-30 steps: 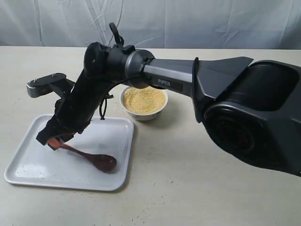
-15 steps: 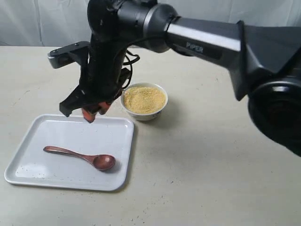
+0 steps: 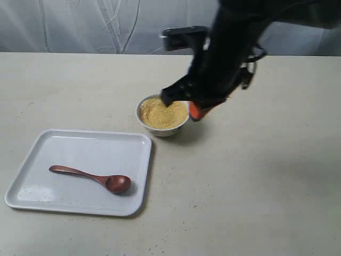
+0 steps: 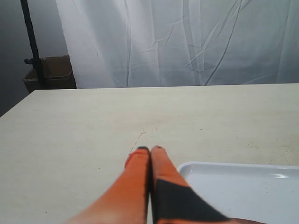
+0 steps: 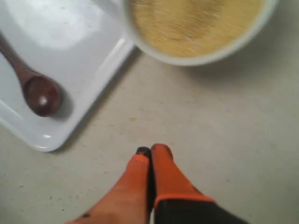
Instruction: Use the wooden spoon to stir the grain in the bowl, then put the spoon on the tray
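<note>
The dark reddish-brown wooden spoon (image 3: 90,176) lies flat on the white tray (image 3: 53,144) at the front left, its oval bowl toward the right. Nothing holds it. The small white bowl (image 3: 160,129) of yellow grain (image 3: 162,112) stands just behind the tray's far right corner. My right gripper (image 3: 194,111), blurred, hangs shut and empty beside the bowl's right rim. Its wrist view looks down on the shut fingers (image 5: 152,150), the spoon (image 5: 39,93), the tray (image 5: 70,28) and the grain (image 5: 196,21). My left gripper (image 4: 149,149) is shut over bare table beside a tray corner (image 4: 243,186).
A white curtain (image 3: 106,26) hangs behind the table's far edge. In the left wrist view a cardboard box (image 4: 49,72) and a black pole (image 4: 30,42) stand beyond the table's edge. The beige table (image 3: 240,202) stretches to the right of the bowl.
My right gripper let go of the spoon on the tray, rose, and swung right to the right side of the bowl. The spoon stays lying on the tray.
</note>
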You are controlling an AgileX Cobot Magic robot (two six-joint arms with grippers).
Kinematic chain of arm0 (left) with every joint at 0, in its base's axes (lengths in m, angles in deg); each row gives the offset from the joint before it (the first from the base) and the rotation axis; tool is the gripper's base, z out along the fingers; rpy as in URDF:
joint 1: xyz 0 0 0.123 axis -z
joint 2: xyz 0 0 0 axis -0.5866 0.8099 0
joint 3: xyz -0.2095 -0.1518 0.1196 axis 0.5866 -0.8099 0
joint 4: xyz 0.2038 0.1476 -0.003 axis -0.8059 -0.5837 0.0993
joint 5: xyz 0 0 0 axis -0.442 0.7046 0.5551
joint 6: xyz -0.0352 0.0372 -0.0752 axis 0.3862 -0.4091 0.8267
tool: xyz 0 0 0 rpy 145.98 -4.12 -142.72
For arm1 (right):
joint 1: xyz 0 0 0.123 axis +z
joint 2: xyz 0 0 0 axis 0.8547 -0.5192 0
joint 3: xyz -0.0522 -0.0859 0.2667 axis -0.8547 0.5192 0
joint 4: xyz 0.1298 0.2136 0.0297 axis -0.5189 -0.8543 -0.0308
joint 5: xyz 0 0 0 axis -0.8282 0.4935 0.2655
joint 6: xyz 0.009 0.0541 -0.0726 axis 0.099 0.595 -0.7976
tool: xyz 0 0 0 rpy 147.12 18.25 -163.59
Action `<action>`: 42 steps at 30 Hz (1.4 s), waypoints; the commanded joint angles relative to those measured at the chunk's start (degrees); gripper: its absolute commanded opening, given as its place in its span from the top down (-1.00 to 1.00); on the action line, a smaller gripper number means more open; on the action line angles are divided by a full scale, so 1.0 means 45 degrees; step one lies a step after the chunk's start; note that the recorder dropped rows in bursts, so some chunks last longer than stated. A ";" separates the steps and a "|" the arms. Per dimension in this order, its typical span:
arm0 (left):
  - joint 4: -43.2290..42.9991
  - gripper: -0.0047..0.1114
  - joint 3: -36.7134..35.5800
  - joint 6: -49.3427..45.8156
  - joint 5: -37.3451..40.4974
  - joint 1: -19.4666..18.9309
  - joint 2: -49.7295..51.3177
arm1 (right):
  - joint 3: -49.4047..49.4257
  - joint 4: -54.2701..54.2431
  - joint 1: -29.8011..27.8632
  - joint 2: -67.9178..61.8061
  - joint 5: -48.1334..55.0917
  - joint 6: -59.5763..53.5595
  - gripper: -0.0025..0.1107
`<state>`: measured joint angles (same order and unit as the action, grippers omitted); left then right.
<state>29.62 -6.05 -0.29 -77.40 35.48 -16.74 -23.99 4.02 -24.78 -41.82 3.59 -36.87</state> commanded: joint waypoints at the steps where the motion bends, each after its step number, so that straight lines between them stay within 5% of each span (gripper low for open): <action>1: 0.0044 0.91 -0.0063 0.0039 -0.0058 -0.0011 -0.0066 | 0.3299 0.0328 -0.2099 0.3166 -0.1628 0.0079 0.95; 9: 0.0044 0.91 -0.0063 0.0039 -0.0058 -0.0011 -0.0066 | 0.8328 0.1666 -0.4582 0.8953 -0.3730 0.0079 0.95; 25: 0.0044 0.91 -0.0063 0.0039 -0.0058 -0.0011 -0.0066 | 1.2184 0.2607 -0.4613 1.8962 -0.6717 0.1217 0.95; 42: 0.0044 0.91 -0.0063 0.0039 -0.0058 -0.0011 -0.0066 | 1.2880 0.2607 -0.4613 2.1082 -0.7309 0.1274 0.95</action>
<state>29.62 -6.05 -0.29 -77.40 35.48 -16.74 33.81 15.40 -45.22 52.81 -28.34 -31.27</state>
